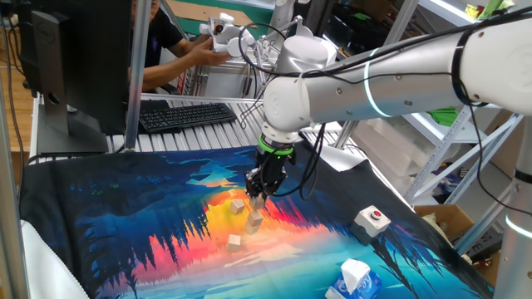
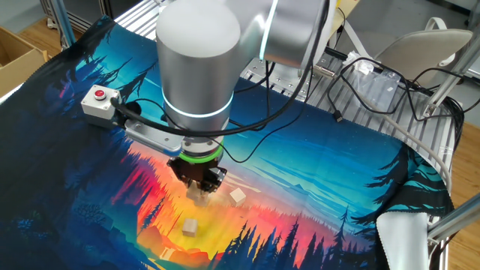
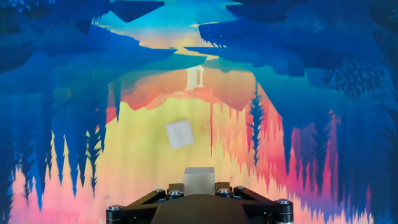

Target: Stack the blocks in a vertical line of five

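Observation:
My gripper [image 1: 258, 199] hangs over the orange middle of the printed mat, shut on one pale wooden block [image 3: 199, 177]. That block fills the gap between the fingers in the hand view and shows just under the fingertips [image 2: 199, 196]. A loose block [image 3: 179, 134] lies tilted on the mat a little ahead of it. One fixed view shows blocks beside the gripper [image 1: 238, 205], right below it [image 1: 253, 220] and nearer the front [image 1: 234, 242]. The other fixed view has single blocks to the right [image 2: 238, 196] and below [image 2: 190, 226]. A stack of two blocks is visible just below the gripper.
A white box with a red button [image 1: 371, 220] sits on the mat's right side. A white-and-blue tissue pack [image 1: 356, 281] lies at the front right corner. A keyboard [image 1: 184, 115] and a monitor stand behind the mat, where a person is seated.

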